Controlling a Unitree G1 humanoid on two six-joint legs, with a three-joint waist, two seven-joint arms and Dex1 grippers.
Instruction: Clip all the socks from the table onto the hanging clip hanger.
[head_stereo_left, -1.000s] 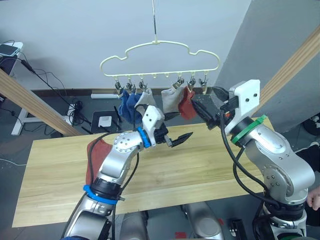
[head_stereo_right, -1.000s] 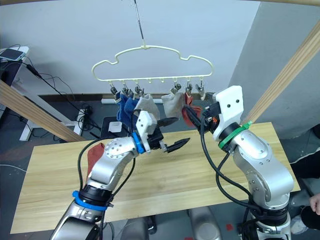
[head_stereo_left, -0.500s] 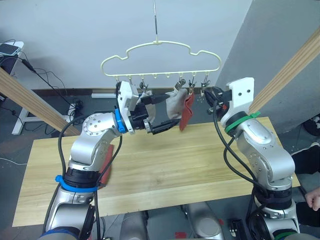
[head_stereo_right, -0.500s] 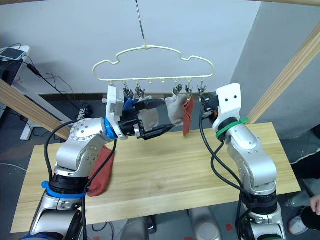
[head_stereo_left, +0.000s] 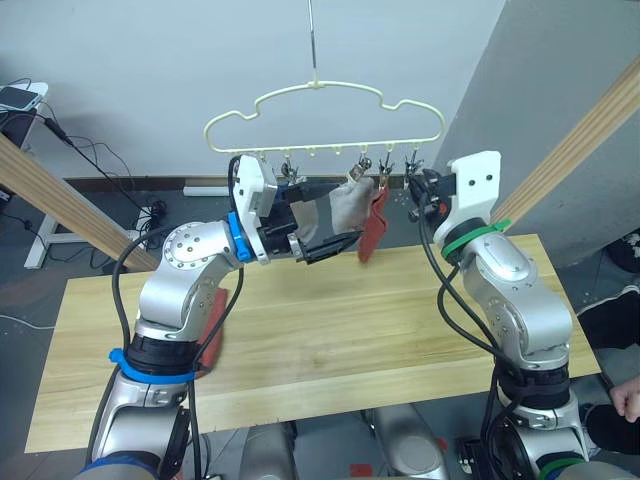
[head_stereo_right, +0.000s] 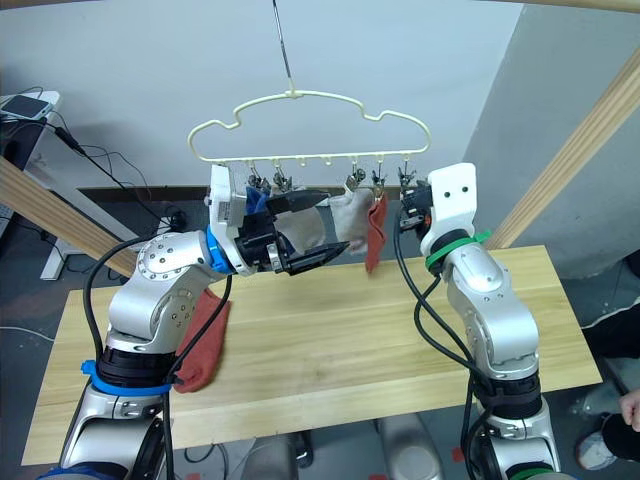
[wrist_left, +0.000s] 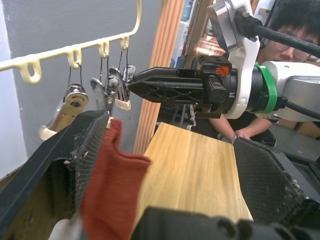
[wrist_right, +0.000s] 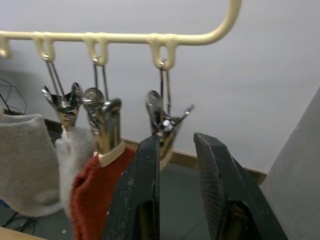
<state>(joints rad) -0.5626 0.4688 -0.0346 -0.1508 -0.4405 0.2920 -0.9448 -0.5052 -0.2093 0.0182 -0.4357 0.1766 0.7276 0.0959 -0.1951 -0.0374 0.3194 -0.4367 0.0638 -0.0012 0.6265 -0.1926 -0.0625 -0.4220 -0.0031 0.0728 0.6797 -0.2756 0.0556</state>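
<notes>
So in the space of a second the left gripper (head_stereo_right: 305, 228) was raised a little higher above the bench (head_stereo_left: 330, 340) and brought level with the clip row of the clip hanger (head_stereo_left: 325, 115). Its jaws were spread wide and nothing was pinched between them. The right gripper (wrist_right: 177, 145) was shifted a little too, up to the last empty clip (wrist_right: 162, 117) at the right end, and its jaws were left slightly parted around that clip, not squeezed on it as far as could be judged.

Five socks were already hung: the blue pair (head_stereo_right: 257, 205) mostly hidden behind the left arm, two grey ones (head_stereo_left: 345, 205), and one rust-red sock (head_stereo_left: 373, 222) next to the free clip. The last rust-red sock (head_stereo_right: 205, 340) was left on the near left of the bench, partly draped by the left arm's elbow.

What that means: the free clip was being lined up, but the sock for it hadn't been picked up. Probably the clip was meant to be opened first, though that's just a guess.
</notes>
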